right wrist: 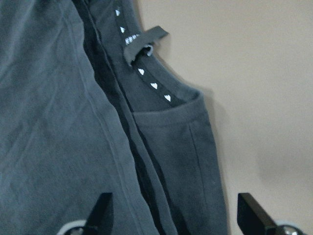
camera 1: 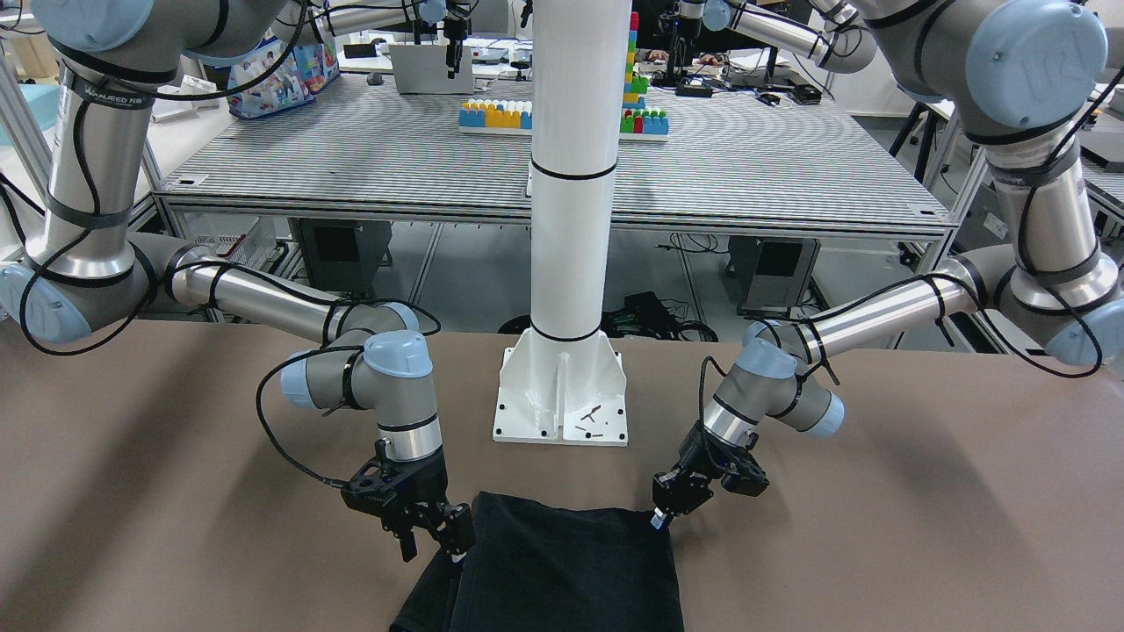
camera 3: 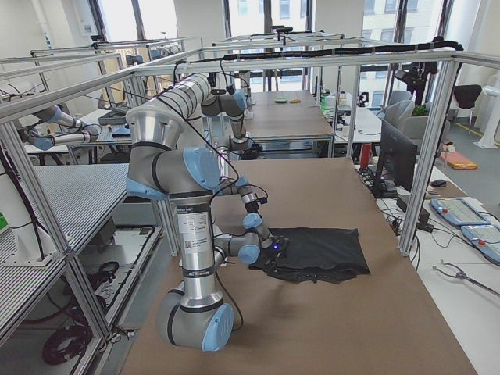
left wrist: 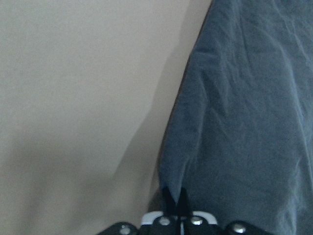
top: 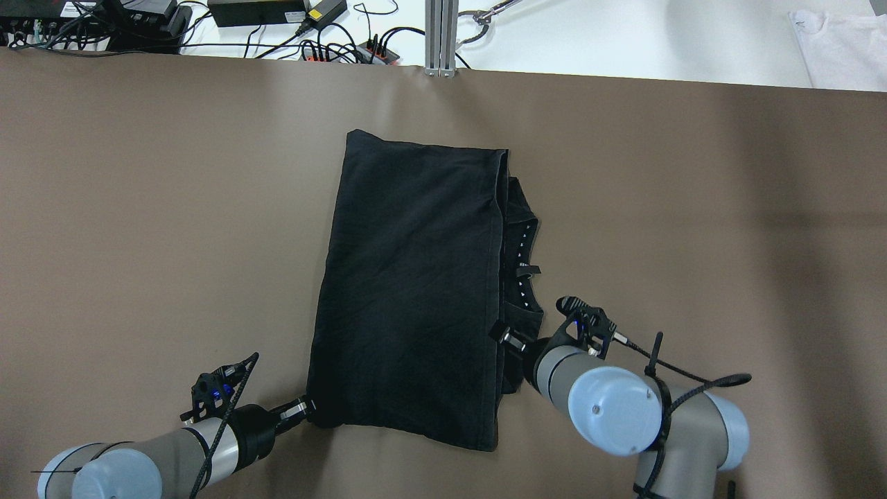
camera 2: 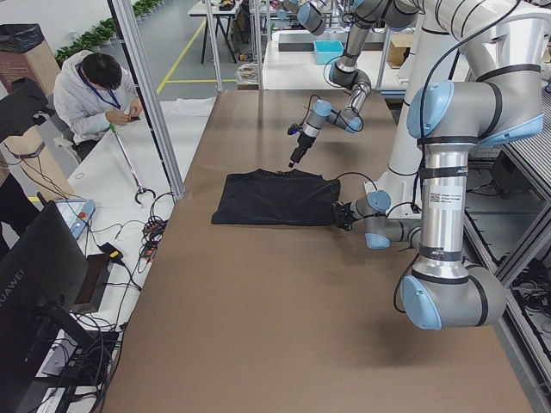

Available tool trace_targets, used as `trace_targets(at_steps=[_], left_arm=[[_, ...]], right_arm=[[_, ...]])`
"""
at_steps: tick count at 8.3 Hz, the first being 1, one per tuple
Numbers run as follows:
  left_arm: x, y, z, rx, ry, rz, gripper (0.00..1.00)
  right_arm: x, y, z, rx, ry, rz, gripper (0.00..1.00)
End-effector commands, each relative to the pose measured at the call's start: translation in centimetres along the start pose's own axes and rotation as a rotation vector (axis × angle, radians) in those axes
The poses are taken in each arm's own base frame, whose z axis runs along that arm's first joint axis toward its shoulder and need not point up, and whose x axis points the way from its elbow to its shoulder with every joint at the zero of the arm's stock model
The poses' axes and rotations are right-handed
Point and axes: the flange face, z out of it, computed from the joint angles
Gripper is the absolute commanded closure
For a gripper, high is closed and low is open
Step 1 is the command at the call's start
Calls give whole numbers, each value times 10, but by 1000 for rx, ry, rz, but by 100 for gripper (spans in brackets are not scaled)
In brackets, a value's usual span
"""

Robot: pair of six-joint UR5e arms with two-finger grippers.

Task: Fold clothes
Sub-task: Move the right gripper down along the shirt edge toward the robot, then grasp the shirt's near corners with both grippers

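A black garment point(top: 409, 291) lies folded lengthwise in the middle of the brown table point(top: 138, 208). Its collar point(top: 523, 263), with white heart tape, sticks out on its right side. My left gripper point(top: 305, 407) is shut on the garment's near left corner, low on the table. In the left wrist view its fingers point(left wrist: 168, 198) pinch the cloth edge point(left wrist: 244, 122). My right gripper point(top: 509, 343) is open over the garment's right edge near the collar. In the right wrist view its fingers point(right wrist: 100, 210) stand wide apart above the layered cloth point(right wrist: 49, 122).
The robot's white pillar base point(camera 1: 562, 404) stands behind the garment. A white cloth point(top: 838, 41) lies beyond the table's far right corner. Cables and power bricks point(top: 277, 14) line the far edge. A person point(camera 2: 95, 86) sits beside the table.
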Motion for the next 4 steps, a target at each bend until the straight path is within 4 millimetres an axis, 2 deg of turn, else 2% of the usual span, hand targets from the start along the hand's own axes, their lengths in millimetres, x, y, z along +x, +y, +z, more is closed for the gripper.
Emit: trace_targets(at_steps=[1,2,4], left_arm=[[-2,0,2,10,-1,2,100],[-2,-1,2,11,-1,2,100],[-3,-1,1,10,-3,2,100]], right_arm=[[30,71,3,-10,15,52,9],[27,82,2,-13,5,67,10],[27,86,6,-10,9,69,12]])
